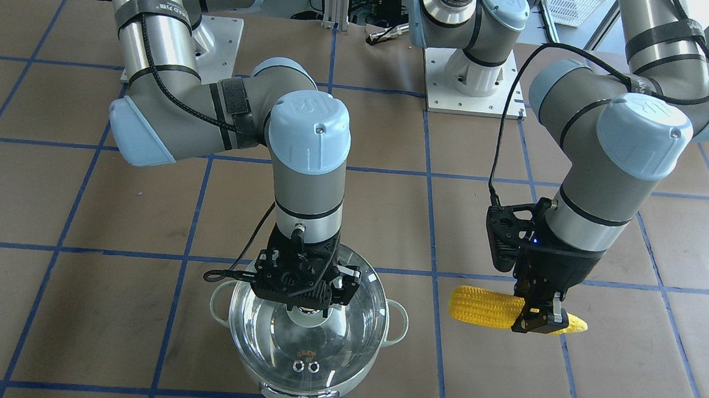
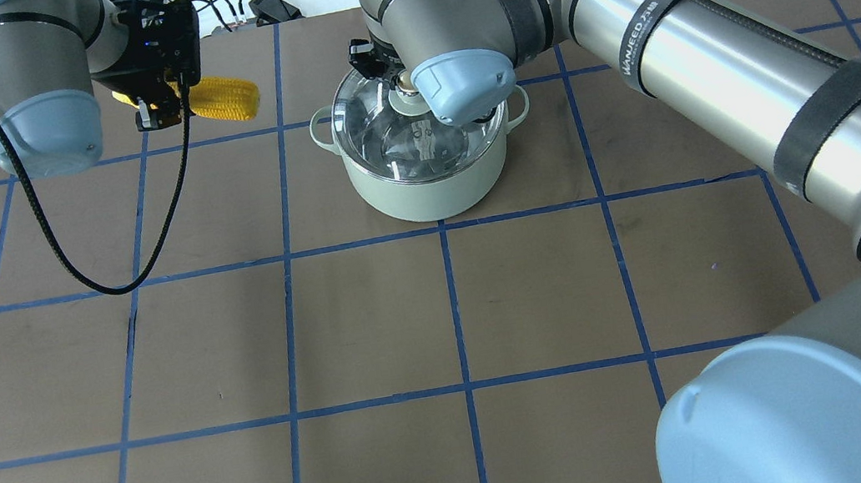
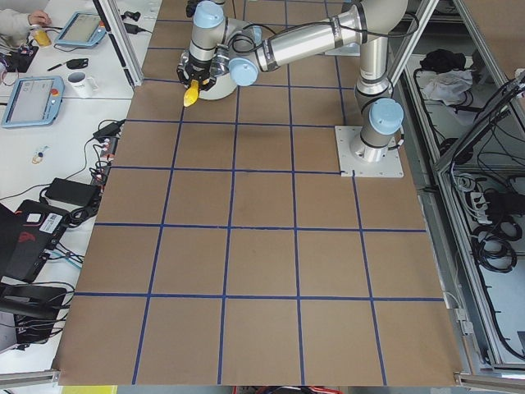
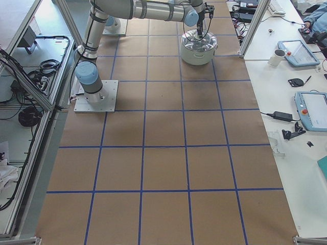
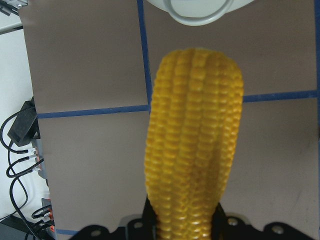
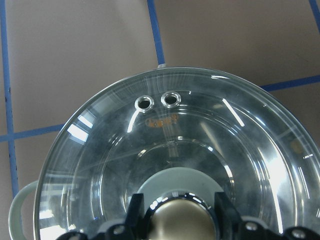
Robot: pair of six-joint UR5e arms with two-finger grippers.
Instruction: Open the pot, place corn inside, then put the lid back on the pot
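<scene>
The mint-green pot [image 2: 424, 192] stands on the table with the glass lid [image 1: 304, 339] over its mouth. I cannot tell whether the lid rests on the rim or is slightly raised. My right gripper [image 6: 178, 215] comes down from above and is shut on the lid's gold ball knob [image 6: 177, 222], one finger on each side. My left gripper [image 1: 539, 318] is shut on the yellow corn [image 1: 484, 308] near its pointed end. It holds the cob level beside the pot, and the blunt end points at a pot handle [image 5: 200, 10].
Both arm bases [image 1: 469, 76] are bolted at the robot's side of the table. Cables and a power strip [image 2: 255, 9] lie along the far edge. Side desks hold tablets [image 4: 311, 109] and a mug [image 4: 276, 57]. Blue tape marks a grid.
</scene>
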